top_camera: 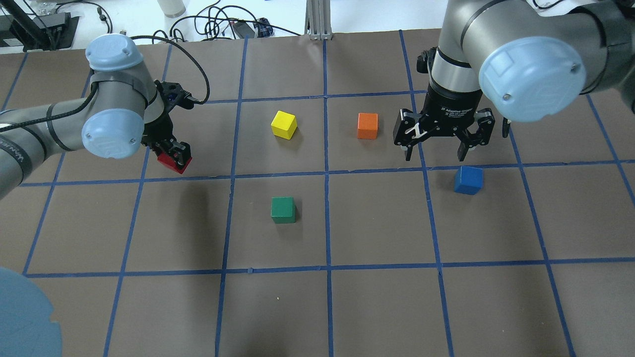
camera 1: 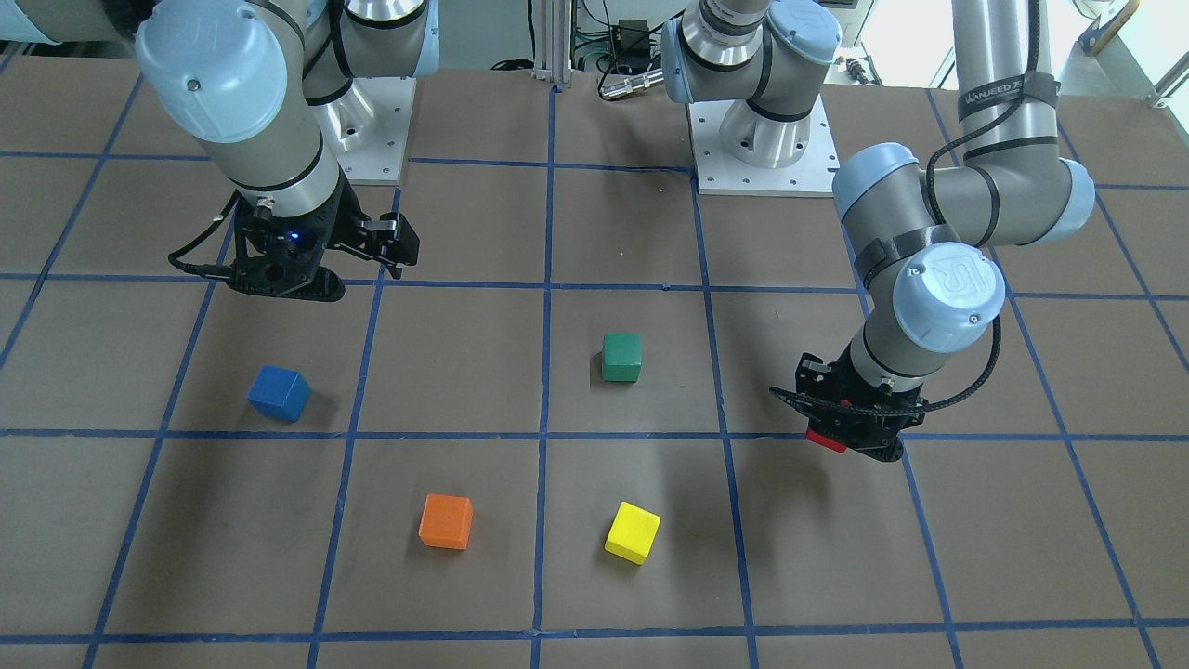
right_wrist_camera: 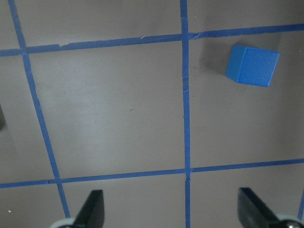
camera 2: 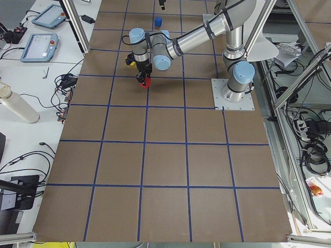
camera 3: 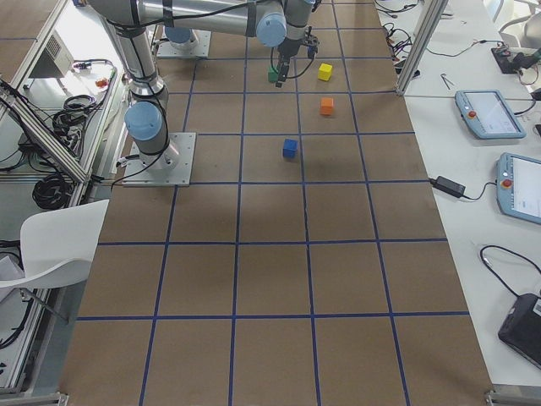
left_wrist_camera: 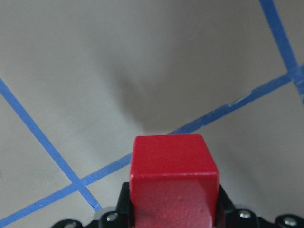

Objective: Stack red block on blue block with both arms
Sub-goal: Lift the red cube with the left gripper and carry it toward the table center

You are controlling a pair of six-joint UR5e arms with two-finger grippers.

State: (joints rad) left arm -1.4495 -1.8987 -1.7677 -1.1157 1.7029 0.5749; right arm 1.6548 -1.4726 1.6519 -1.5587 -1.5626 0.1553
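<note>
Overhead exterior view had the brown table [top_camera: 377, 307] filling the frame, crossed by blue tape lines [top_camera: 326, 223]. Big metal first: the right arm [top_camera: 496, 44] loomed large at upper right, while the left arm [top_camera: 59, 129] stretched from the left edge toward the middle. The right gripper [top_camera: 435, 157] hovered right of centre, fingers spread wide, nothing between them. Over at left of centre, the left gripper [top_camera: 174, 154] was clamped tight on the red block [top_camera: 172, 164], which hung tilted well above the table. And the blue block [top_camera: 468, 180]? It sat on the table just below the right gripper, a touch to the right, well apart from the red one. Between the two lay the green block [top_camera: 283, 209] near centre, with the yellow block [top_camera: 284, 124] and orange block [top_camera: 367, 125] higher in the frame.
</note>
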